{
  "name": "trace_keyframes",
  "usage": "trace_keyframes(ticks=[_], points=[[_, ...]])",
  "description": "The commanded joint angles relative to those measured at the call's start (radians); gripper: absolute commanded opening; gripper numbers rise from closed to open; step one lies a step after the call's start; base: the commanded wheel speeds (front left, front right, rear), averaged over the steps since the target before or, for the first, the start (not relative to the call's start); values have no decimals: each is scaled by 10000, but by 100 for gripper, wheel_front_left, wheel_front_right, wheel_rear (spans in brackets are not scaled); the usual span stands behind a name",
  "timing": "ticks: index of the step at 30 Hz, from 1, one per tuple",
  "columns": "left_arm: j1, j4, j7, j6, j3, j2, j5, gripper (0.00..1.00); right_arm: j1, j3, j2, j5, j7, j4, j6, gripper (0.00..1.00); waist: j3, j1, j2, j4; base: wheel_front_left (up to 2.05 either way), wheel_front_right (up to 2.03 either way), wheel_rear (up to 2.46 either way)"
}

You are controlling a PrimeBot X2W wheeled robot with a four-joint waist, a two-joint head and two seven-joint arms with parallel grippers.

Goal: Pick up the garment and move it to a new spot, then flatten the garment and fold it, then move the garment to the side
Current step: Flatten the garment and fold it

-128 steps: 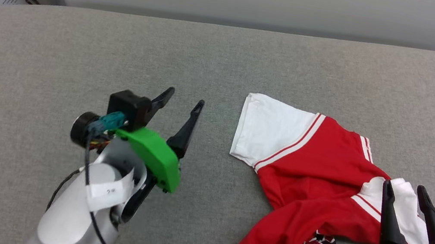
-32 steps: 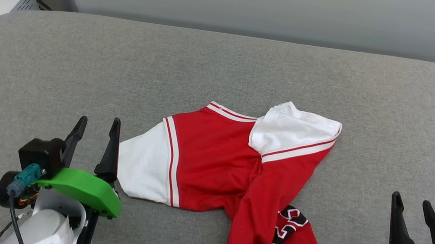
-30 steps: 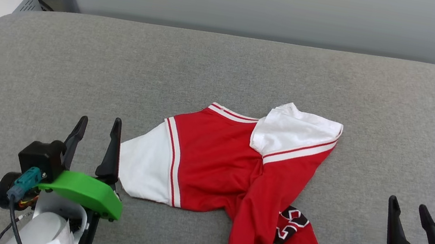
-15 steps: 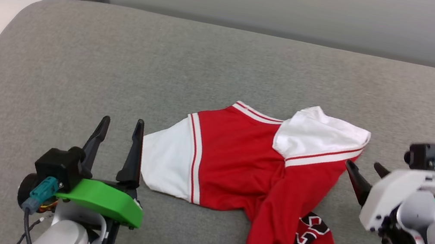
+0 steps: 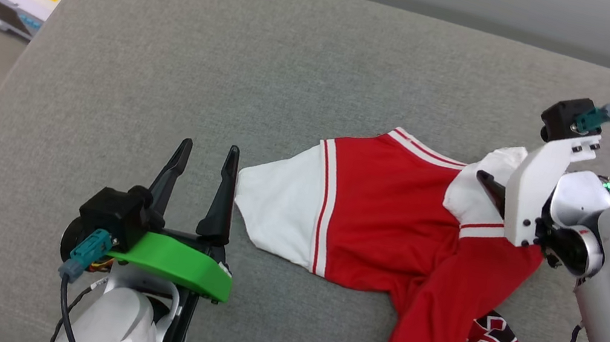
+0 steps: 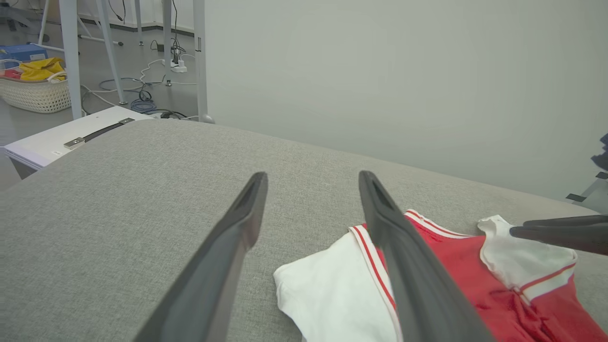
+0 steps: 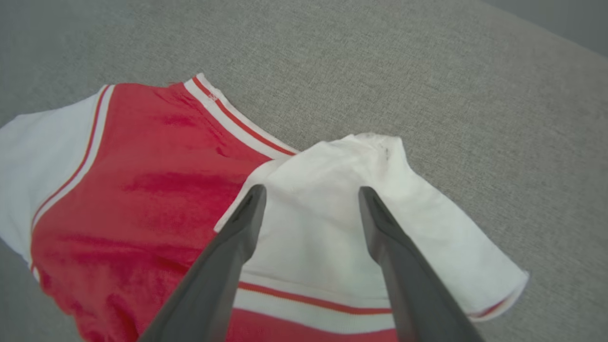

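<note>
So where's this at? The garment [image 5: 383, 220] is lying on the grey cushion [image 5: 298, 60] all twisted up. One white sleeve [image 7: 308, 223] is flopped over the red body and the lower part is wrung round, so only a bit of the black lettering shows. It's not flat or folded and hasn't been put to the side, so pretty much all of that is left. Can't say whether this spot is already the "new spot".

The right gripper [image 7: 311, 192] reaches in over the shirt with the wrist bent, fingers angled down at that flopped sleeve. Its jaws stand wide with nothing pinched, the white cloth sits right between and just under the tips. Looks to me like it's lining up to grab the sleeve and pull it open.

The left gripper [image 5: 207, 152] sits well above the cushion, fingers pointing away from the robot. Its jaws are also spread wide and empty. The other sleeve [image 5: 280, 210] has its edge just outside the finger nearest the shirt. They don't touch.
</note>
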Motion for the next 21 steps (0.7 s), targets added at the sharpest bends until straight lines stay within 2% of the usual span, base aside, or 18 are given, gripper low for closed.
trace_keyframes(ticks=[1,8,9,10,11,21], points=[[-177,71,-56,-112,70,-86,124,100,-302,173,-118,4,38,240,-7,100,350,0,0,304,0,0,0],[-217,354,-56,-462,298,-417,398,100,-989,999,-266,348,248,1382,-7,100,528,0,0,357,0,0,0],[-208,387,-56,-501,328,-457,419,100,-1015,1042,-259,463,271,1470,-7,51,534,0,0,346,0,0,0],[-192,438,-56,-542,364,-496,444,100,-1049,1110,-266,565,261,1526,-7,17,535,0,0,327,0,0,0],[-184,459,-56,-572,401,-523,469,100,-1088,1179,-304,589,209,1531,-7,0,540,0,0,308,0,0,0],[38,633,-56,-755,764,-621,753,100,-1108,1192,-874,930,-610,701,-7,0,156,0,0,-151,0,0,0]])
